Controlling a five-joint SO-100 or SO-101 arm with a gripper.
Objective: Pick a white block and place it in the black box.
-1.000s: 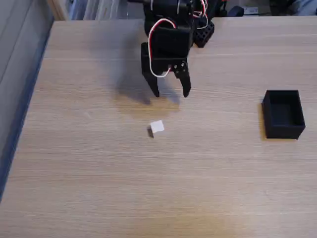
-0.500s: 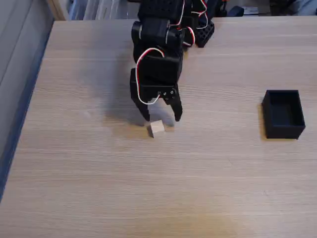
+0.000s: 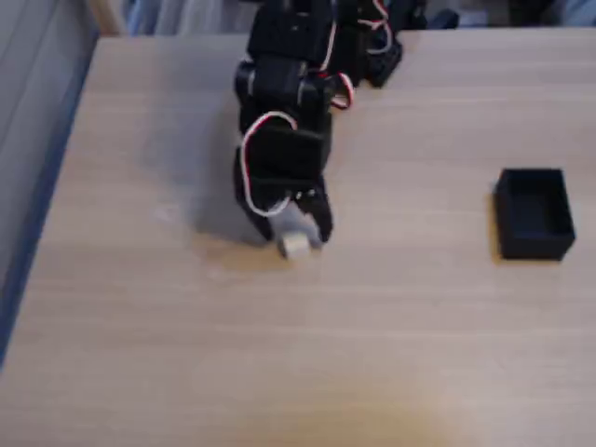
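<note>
In the fixed view the black arm (image 3: 289,102) reaches down from the top edge of the wooden desk (image 3: 391,354), its red and white wires looping across the wrist. The end effector (image 3: 291,233) is low over the white block (image 3: 296,245), its two fingers spread apart on either side of the cube; the picture is blurred, so whether a finger touches the block cannot be told, and nothing is clamped. The block sits on the desk near the middle. The black box (image 3: 534,212) stands well apart to the right, near the right edge of the picture, open side up. Between block and box the desk surface is bare wood. A dark perforated part (image 3: 384,58) lies by the arm's base near the far edge. The desk's left edge runs diagonally down the left side, with a grey strip (image 3: 28,140) beyond it. The near half of the desk, below the block, is open
</note>
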